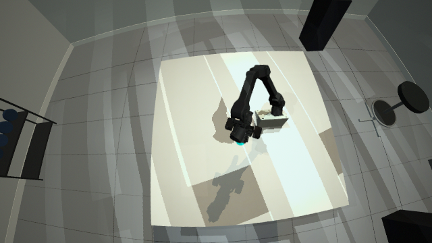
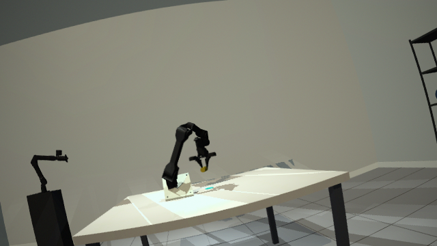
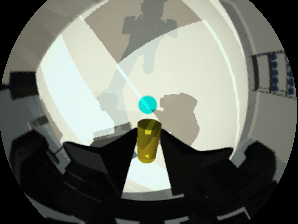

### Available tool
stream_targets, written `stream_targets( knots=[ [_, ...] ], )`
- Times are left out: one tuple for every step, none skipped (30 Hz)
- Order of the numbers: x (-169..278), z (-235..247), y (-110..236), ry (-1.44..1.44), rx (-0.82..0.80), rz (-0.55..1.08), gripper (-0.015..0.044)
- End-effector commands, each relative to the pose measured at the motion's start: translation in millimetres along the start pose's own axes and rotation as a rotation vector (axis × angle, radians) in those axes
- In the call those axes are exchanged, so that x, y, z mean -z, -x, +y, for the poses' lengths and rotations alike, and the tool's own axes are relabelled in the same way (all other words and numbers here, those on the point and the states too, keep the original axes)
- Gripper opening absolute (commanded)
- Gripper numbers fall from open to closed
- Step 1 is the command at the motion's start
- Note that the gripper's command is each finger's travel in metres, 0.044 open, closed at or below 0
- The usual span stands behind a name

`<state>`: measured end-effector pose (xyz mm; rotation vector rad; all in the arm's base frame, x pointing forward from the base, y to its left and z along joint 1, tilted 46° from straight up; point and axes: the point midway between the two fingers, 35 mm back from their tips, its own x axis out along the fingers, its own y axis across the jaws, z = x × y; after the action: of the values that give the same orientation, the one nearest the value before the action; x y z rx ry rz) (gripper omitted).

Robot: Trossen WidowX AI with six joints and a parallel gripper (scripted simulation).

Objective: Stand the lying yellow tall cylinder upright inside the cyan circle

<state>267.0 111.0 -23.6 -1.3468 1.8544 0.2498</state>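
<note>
My gripper [image 3: 148,131] [image 2: 204,167] is shut on the yellow tall cylinder [image 3: 147,140] [image 2: 203,169]. It holds the cylinder in the air above the white table [image 1: 189,101] [image 2: 273,184], pointing down from the fingers. The cyan circle [image 3: 147,104] [image 1: 239,144] [image 2: 209,188] lies on the table just beyond the cylinder's tip in the wrist view. In the top view the gripper head [image 1: 240,129] covers most of the circle, and the cylinder is hidden under it.
The arm's white base block [image 1: 271,119] [image 2: 177,186] stands on the table close to the circle. A black pedestal [image 2: 49,219] with a second small arm stands off the table's left end. A dark shelf [image 2: 425,78] stands at the right.
</note>
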Motion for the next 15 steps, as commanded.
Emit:
stream_targets(
  knots=[
    [-5.0, 2.5, 1.5, 0.016, -0.005, -0.012, 0.0105],
    [-5.1, 2.7, 0.8, 0.015, -0.01, -0.016, 0.0105],
    [-5.1, 2.9, 0.1, 0.014, -0.015, -0.021, 0.0105],
    [-5.2, 3.1, -0.7, 0.013, -0.02, -0.026, 0.0105],
    [-5.3, 3.3, -1.4, 0.012, -0.026, -0.032, 0.0105],
    [-5.4, 3.5, -2.1, 0.011, -0.031, -0.037, 0.0105],
    [-5.4, 3.7, -2.8, 0.01, -0.036, -0.042, 0.0105],
    [-5.5, 3.9, -3.5, 0.009, -0.041, -0.047, 0.0105],
    [-5.6, 4.1, -4.3, 0.008, -0.046, -0.053, 0.0105],
    [-5.7, 4.3, -4.9, 0.007, -0.051, -0.058, 0.0105],
    [-5.8, 4.5, -5.6, 0.006, -0.057, -0.064, 0.0105],
    [-5.9, 4.7, -6.3, 0.006, -0.062, -0.069, 0.0105],
    [-5.9, 4.9, -7.0, 0.005, -0.067, -0.075, 0.0105],
    [-6.0, 5.1, -7.7, 0.004, -0.071, -0.08, 0.0105],
    [-6.1, 5.3, -8.3, 0.003, -0.076, -0.086, 0.0105]
  ],
)
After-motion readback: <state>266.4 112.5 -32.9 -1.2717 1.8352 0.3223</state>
